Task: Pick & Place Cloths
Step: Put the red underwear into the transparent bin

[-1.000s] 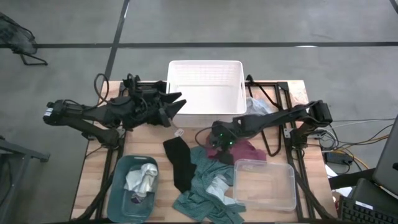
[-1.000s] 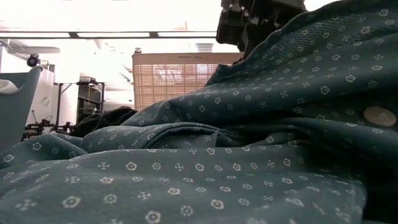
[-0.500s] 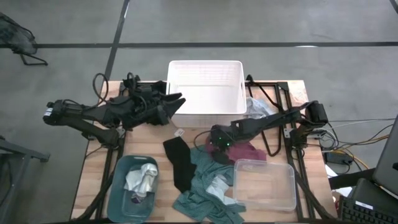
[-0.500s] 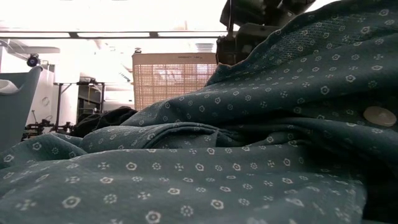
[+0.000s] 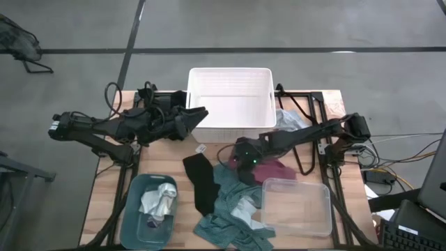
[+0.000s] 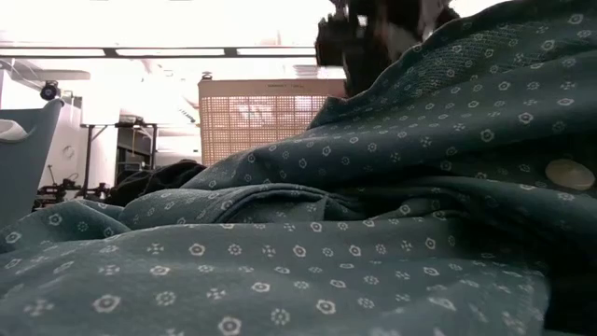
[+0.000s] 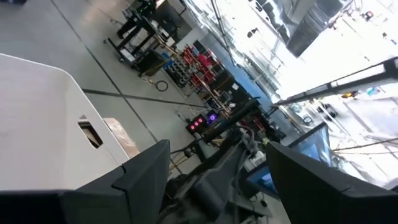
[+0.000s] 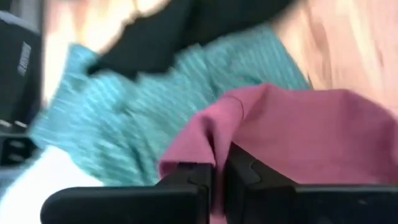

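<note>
My right gripper [image 5: 239, 157] is shut on the maroon cloth [image 5: 275, 169], which lies at the table's middle between the white bin and the clear bin. A teal patterned cloth [image 5: 230, 209] lies in front of it and fills the low view [image 6: 280, 233]. A black cloth [image 5: 199, 183] lies to its left. A white-grey cloth [image 5: 159, 202] lies in the teal bin [image 5: 132, 216]. My left gripper [image 5: 201, 116] is open and empty at the white bin's near left corner; it also shows in the left wrist view [image 7: 217, 186]. My right gripper pinches a raised fold at the maroon cloth's edge [image 8: 214, 140] between its two fingers [image 8: 193, 177]. The fingers come slanting down from the table's right. The fold stands up at the fingers, and the rest of the cloth [image 5: 279, 171] lies on the table.
A white bin [image 5: 230, 97] stands at the table's far middle. A clear plastic bin [image 5: 296, 207] stands at the near right, next to the maroon cloth. A pale cloth [image 5: 289, 120] lies right of the white bin. Cables run along the table's right side.
My right gripper has just closed on the maroon cloth. The rest of the cloth has stayed on the table.
</note>
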Controlling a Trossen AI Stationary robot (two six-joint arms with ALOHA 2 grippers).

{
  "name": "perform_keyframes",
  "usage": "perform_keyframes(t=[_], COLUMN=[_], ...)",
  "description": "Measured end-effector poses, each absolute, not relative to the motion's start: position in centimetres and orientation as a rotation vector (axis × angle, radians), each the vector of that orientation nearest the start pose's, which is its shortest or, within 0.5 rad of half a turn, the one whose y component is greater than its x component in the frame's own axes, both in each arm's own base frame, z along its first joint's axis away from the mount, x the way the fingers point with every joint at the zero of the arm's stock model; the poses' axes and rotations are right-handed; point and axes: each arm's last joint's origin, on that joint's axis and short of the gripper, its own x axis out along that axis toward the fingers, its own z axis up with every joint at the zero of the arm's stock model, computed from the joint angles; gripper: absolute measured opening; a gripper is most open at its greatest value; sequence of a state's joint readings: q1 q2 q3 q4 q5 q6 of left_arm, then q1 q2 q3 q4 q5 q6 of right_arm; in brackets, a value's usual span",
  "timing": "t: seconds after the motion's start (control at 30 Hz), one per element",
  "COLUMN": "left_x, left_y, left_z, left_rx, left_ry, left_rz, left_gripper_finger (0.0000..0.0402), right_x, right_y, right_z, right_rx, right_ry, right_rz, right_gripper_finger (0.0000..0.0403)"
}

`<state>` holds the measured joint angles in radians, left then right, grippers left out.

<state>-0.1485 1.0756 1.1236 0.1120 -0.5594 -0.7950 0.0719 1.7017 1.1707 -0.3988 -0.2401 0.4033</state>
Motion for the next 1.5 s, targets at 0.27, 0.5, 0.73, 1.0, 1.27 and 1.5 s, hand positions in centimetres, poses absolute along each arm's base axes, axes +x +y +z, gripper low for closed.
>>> perform_keyframes(t=[0.27,0.5,0.73,1.0,1.27,1.5], left_x=[22.4,21.3,19.5,19.4,19.7,19.6], left_y=[-1.7,-1.8,-1.7,-1.7,-1.7,-1.8], left_z=[43.0,44.6,45.6,45.3,45.1,45.3], left_rx=[-0.727,-0.566,-0.521,-0.496,-0.506,-0.576], left_ry=[-0.301,-0.304,-0.334,-0.292,-0.284,-0.299], left_rz=[0.298,0.212,0.146,0.16,0.16,0.116], left_gripper_finger=[0.0271,0.0271,0.0271,0.0271,0.0271,0.0271], right_x=[36.8,37.4,37.6,37.4,36.7,35.7], right_y=[2.8,2.5,2.4,2.4,2.3,2.3], right_z=[27.6,32.3,35.7,40.2,44.6,47.6], right_rx=[0.482,0.506,0.51,0.52,0.509,0.475], right_ry=[0.803,0.711,0.618,0.485,0.35,0.263], right_rz=[0.113,0.108,0.11,0.141,0.171,0.178], right_gripper_finger=[0.0009,0.0009,0.0009,0.0009,0.0009,0.0009])
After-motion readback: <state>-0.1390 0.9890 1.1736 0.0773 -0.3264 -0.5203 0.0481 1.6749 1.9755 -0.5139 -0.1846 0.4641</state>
